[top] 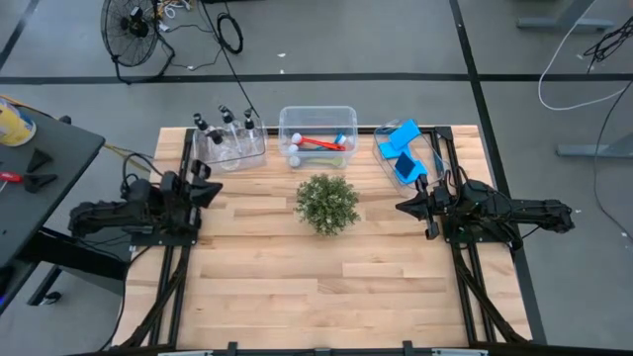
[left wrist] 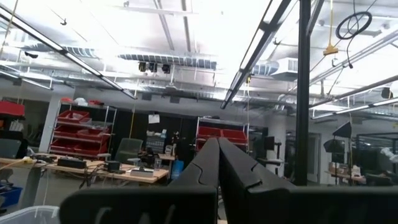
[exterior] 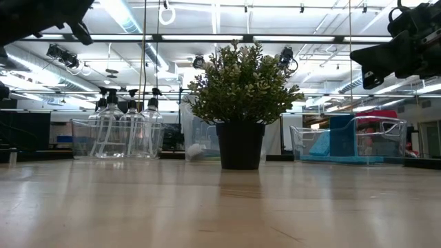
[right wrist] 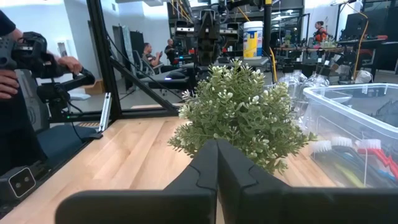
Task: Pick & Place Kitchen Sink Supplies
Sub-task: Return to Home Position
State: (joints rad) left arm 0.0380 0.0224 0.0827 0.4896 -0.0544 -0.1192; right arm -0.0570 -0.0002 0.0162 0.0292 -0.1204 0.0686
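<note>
Four clear bottles with black caps (top: 229, 133) stand in the clear bin at the far left. Red and other brushes (top: 318, 144) lie in the middle bin, also seen as brush heads (right wrist: 348, 146) in the right wrist view. Blue sponges (top: 403, 150) sit in the far right bin. My left gripper (top: 214, 191) hovers shut and empty at the left edge, tipped up toward the ceiling (left wrist: 217, 142). My right gripper (top: 400, 208) hovers shut and empty at the right, pointing level at the plant (right wrist: 217, 143).
A bushy green plant (top: 327, 203) in a dark pot (exterior: 240, 146) stands at the table's centre between the two grippers. The three bins line the far edge. The near half of the wooden table (top: 326, 287) is bare. A person (right wrist: 15, 74) stands beyond the left side.
</note>
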